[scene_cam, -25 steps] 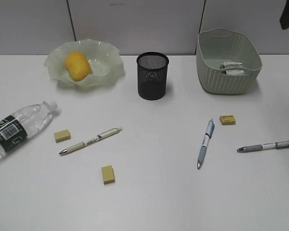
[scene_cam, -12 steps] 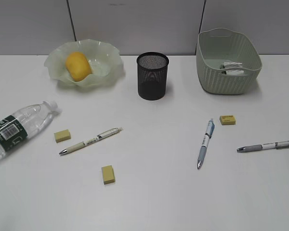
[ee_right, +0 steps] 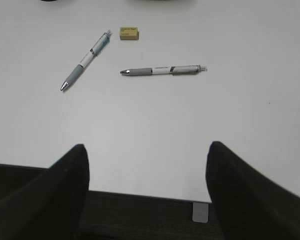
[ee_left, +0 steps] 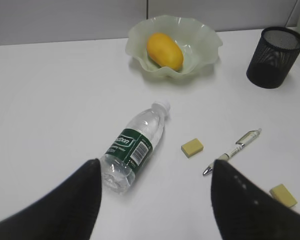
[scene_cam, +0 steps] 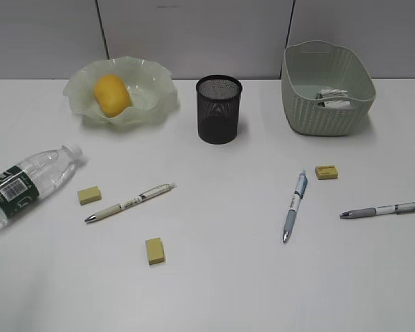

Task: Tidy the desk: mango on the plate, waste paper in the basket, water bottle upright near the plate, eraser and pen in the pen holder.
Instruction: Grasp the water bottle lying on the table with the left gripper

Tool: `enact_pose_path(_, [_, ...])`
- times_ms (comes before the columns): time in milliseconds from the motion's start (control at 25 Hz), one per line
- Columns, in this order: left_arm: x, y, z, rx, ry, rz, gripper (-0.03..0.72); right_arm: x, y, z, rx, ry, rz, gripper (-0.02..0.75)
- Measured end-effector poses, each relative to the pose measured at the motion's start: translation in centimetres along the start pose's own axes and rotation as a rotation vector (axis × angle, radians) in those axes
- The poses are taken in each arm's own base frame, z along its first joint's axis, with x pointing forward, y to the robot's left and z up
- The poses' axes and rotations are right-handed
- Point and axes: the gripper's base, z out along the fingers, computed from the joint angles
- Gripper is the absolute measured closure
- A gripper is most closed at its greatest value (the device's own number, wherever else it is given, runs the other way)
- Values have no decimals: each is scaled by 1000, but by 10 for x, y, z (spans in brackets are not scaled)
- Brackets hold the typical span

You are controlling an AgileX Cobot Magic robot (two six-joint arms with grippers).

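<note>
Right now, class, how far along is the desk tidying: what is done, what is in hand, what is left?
Done: the mango lies in the plate, and paper is in the basket. In hand: nothing; both grippers are open and empty. Left: the bottle lies on its side, and three pens and three erasers lie outside the pen holder.

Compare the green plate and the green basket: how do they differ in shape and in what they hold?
The plate is shallow and translucent with a wavy rim; the basket is deep and opaque with ribbed sides and a cut-out handle. The plate holds the mango; the basket holds the waste paper. Both are pale green and stand at the desk's far edge.
</note>
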Motion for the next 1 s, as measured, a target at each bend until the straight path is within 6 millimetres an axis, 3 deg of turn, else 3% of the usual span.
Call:
enact_pose_path(160, [-14,0,27,-4,73,-2,169,28,-2,-6,-1,-24,2,165])
enact_pose_path(280, [-25,0,48,-7,143,-3,169,38,-3,-9,1,-42,2,165])
enact_pose_path(400, [-34,0,76,-11,234,-6,169,39,-4,-11,5,-54,-1,165])
enact_pose_path(1000, [-71,-1,168,20,587,129,169,36,-4,-3,8,-117,-16,166])
